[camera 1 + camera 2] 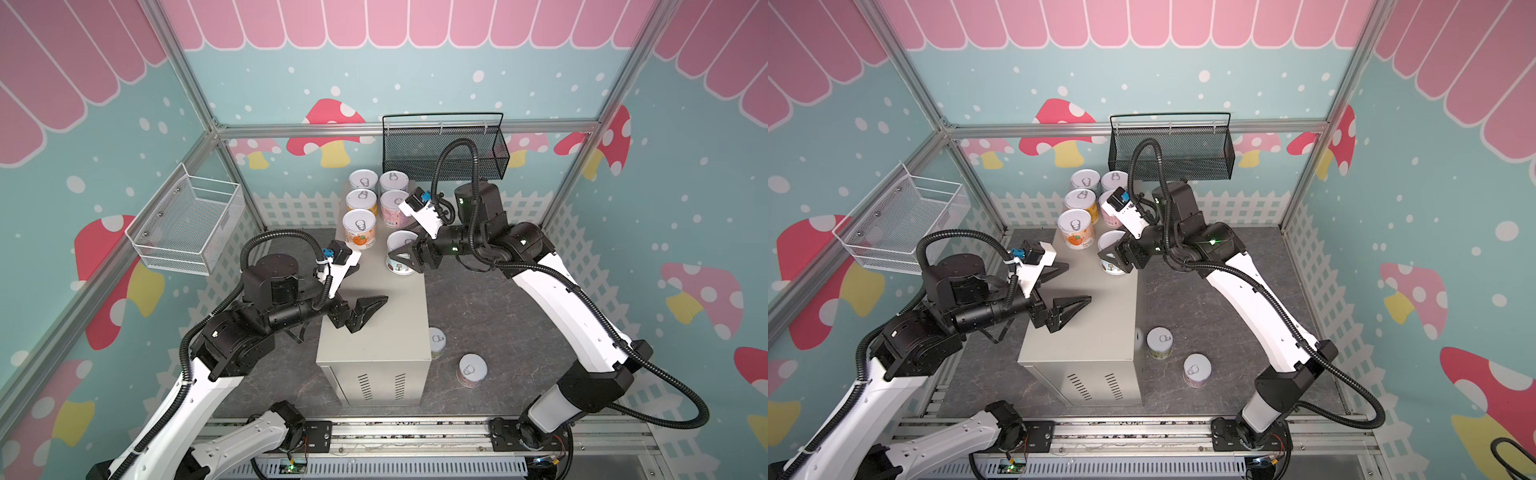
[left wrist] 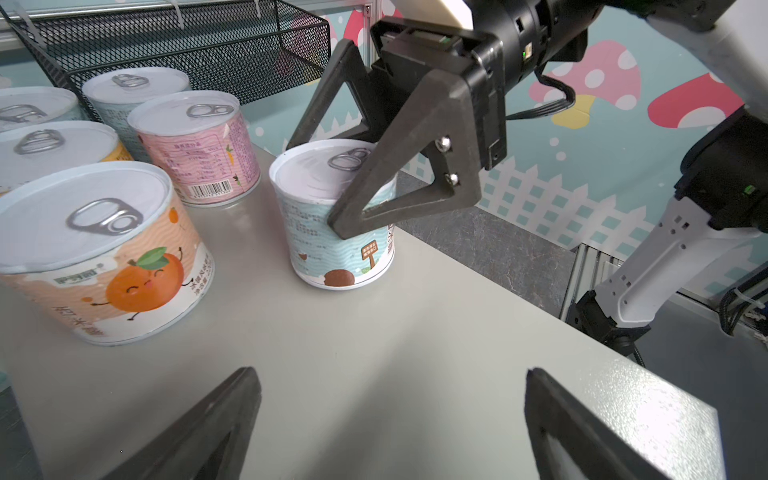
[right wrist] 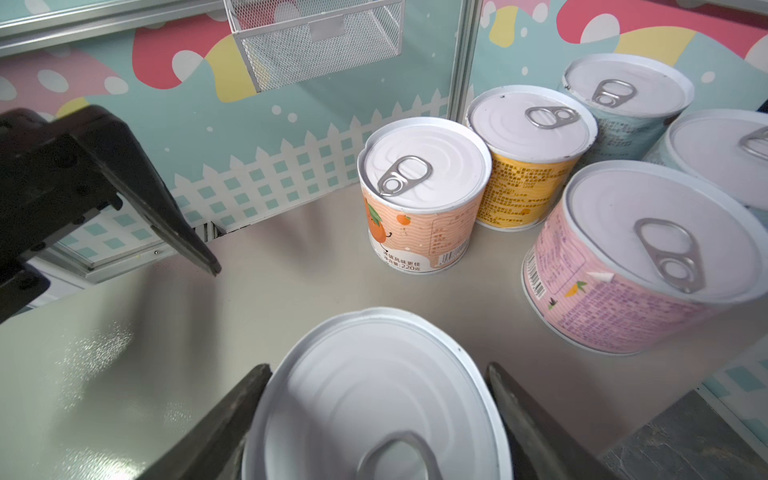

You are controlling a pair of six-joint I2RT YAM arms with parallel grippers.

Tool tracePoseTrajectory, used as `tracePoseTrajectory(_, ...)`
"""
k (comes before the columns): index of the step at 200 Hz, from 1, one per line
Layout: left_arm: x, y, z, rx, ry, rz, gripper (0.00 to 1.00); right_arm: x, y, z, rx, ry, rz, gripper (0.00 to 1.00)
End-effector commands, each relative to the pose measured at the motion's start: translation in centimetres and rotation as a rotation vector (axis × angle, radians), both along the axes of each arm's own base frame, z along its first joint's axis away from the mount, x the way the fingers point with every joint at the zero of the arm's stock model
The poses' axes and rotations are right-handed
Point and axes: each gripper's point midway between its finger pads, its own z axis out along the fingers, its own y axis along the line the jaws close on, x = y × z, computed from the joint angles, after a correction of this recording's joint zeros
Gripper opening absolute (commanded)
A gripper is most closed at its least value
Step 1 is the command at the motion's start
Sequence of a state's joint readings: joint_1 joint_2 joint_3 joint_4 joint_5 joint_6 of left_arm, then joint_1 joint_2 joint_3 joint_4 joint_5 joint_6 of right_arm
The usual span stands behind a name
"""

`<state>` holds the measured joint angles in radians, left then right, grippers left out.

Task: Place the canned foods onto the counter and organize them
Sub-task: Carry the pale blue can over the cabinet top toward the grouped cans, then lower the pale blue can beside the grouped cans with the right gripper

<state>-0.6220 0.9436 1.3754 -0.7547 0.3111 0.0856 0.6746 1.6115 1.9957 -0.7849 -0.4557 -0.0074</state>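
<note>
White wire basket (image 1: 187, 220): hangs on the left wall. Nothing visible in it, and it has no part in this job.

Left gripper (image 1: 372, 284): claw released, jaws spread wide with nothing between them. It hovers over the bare middle of the top, probably parked there to leave the other arm room at the rows.

Counter (image 1: 374, 332): tall beige box with vent slots on the near end. Six cans crowd its far end and the near half is free, so the filling seems to run back to front.

Left column: far-left can (image 1: 363, 179), yellow can (image 1: 361, 200) and orange can (image 1: 358, 226). All stand upright with lids up, close together in a file.

Right column: far-right can (image 1: 393, 180), then pink can (image 1: 390, 205), partly hidden by the right wrist camera.

Blue can (image 2: 340, 253): upright with its base flat on the counter top. It stands beside the orange can with a gap between them, near the right edge, and completes the third pair.

Right gripper (image 3: 379, 368): jaws straddle the blue can just below its rim, one on each side. Cannot tell whether they are clenched on it or slack.

Loose cans: can by the counter wall (image 1: 436, 338) and outer can (image 1: 471, 370). Both stand upright on the dark tabletop (image 1: 498, 311), within the right arm's reach.

Black mesh basket (image 1: 444, 153): on the back wall, behind the rows.

Progress: six of eight are up, by my count. A fourth pair would fit in front.
</note>
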Motion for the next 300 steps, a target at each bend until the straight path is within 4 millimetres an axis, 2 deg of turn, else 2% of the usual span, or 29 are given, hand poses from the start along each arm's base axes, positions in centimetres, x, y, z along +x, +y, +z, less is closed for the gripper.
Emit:
tracePoseTrajectory(1, -0.2, -0.1, -0.3, -0.003, 0.005, -0.017, 0.99, 0.0, -0.3, 0.6, 0.028, -0.03, -0.027, 0.83)
tracePoseTrajectory(39, -0.2, -0.3, -0.3, -0.006, 0.014, -0.025, 0.99, -0.6, -0.9, 0.5, 0.049, -0.04, -0.043, 0.89)
tracePoseTrajectory(76, -0.2, -0.5, -0.4, -0.009, 0.026, -0.028, 0.99, -1.1, -1.4, -0.2, 0.068, -0.039, -0.056, 0.9)
tracePoseTrajectory(151, 0.1, -0.7, -0.7, -0.006, 0.049, -0.025, 0.99, -1.6, -1.4, -1.5, 0.133, -0.019, -0.06, 0.77)
tracePoseTrajectory(203, 0.4, -0.7, -1.0, 0.016, 0.069, -0.018, 0.99, -0.3, -1.6, -2.0, 0.169, -0.045, -0.123, 0.72)
tracePoseTrajectory(300, 0.8, -0.3, -0.7, 0.025, 0.051, 0.016, 0.99, 2.7, -1.1, -2.8, 0.149, -0.092, -0.202, 0.73)
